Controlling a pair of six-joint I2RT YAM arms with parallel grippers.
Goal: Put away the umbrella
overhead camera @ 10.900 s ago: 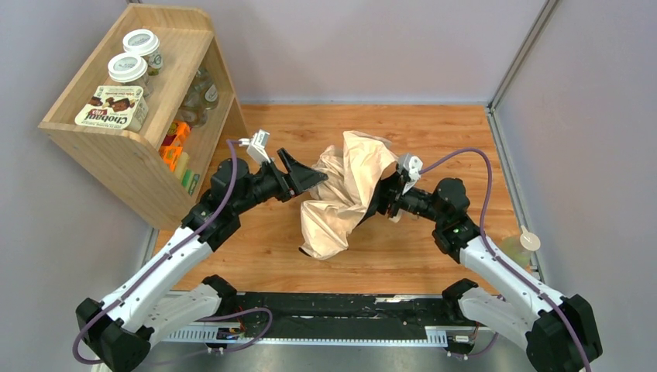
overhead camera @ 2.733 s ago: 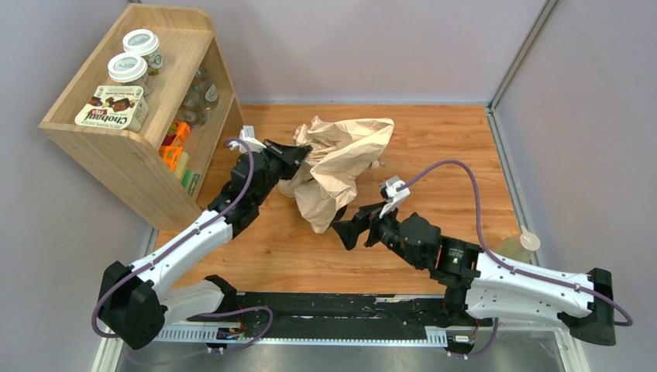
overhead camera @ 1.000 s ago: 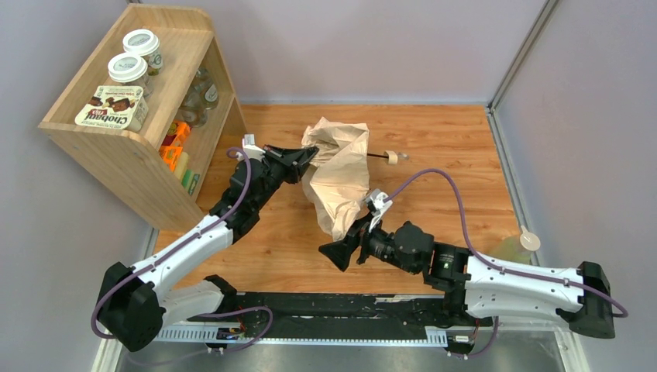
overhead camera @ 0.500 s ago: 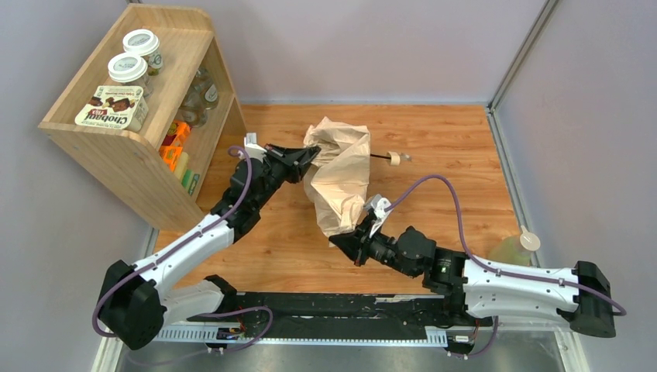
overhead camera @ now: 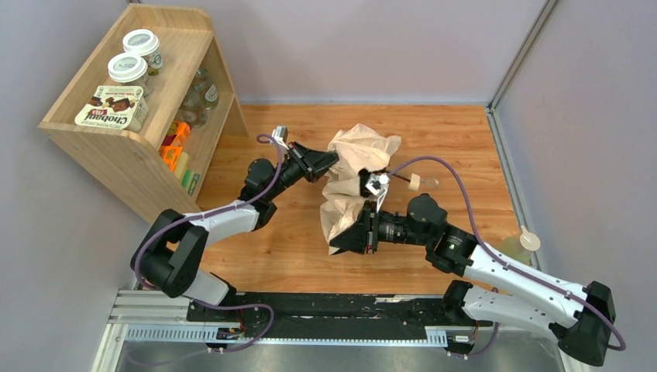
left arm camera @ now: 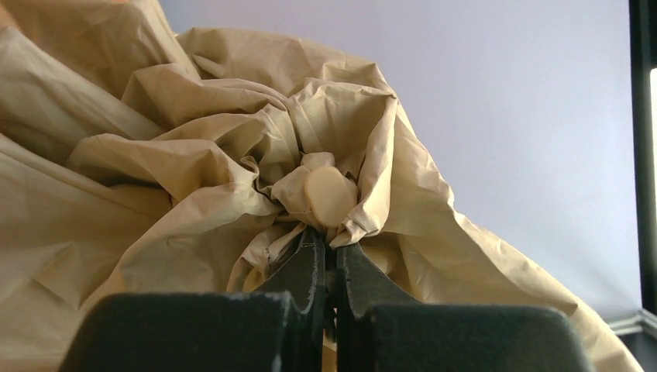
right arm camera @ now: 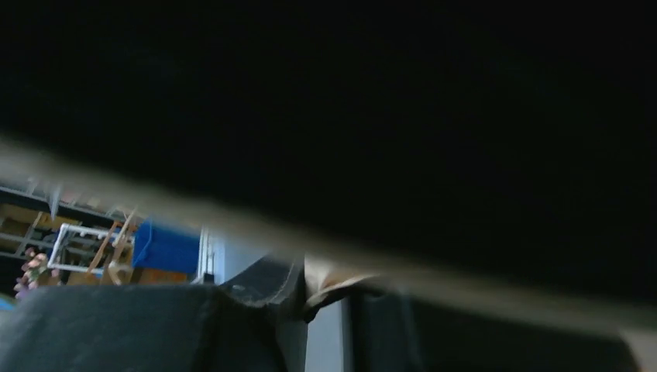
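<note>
Upper left of top view: wooden shelf unit (overhead camera: 116, 147) w/ two white-lidded jars (overhead camera: 128, 68) & a snack box (overhead camera: 114, 107) on its top. Its right side runs along the worktop (overhead camera: 465, 139) left edge. A strip of bare wood shows btw shelf & left arm.

Centre-left: left fingers (overhead camera: 321, 161) clenched on the umbrella (overhead camera: 364, 151) at the canopy's upper left. In the wrist view they're pressed together w/ fabric pinched btw them, just under the round cream tip cap (left arm camera: 329, 195).

Centre: the umbrella is a crumpled beige bundle mid-worktop, well apart from shelf & back wall. Its lower hem lies near the worktop's front edge. Can't tell if the fabric touches the wood.

Lower centre: right fingers (overhead camera: 352, 232) are at that lower hem, grasping it. The right wrist view is mostly dark & blurred, but a bit of beige cloth sits btw the two fingers.

Right of canopy: thin black shaft (overhead camera: 397, 177) pokes out, w/ the cream handle (overhead camera: 414, 183) at its end. Bare wood shows beyond it, in the upper right & along the right edge.

Far right, mid-height: pale bottle (overhead camera: 517, 246) at the worktop's right edge, beside the right arm.
</note>
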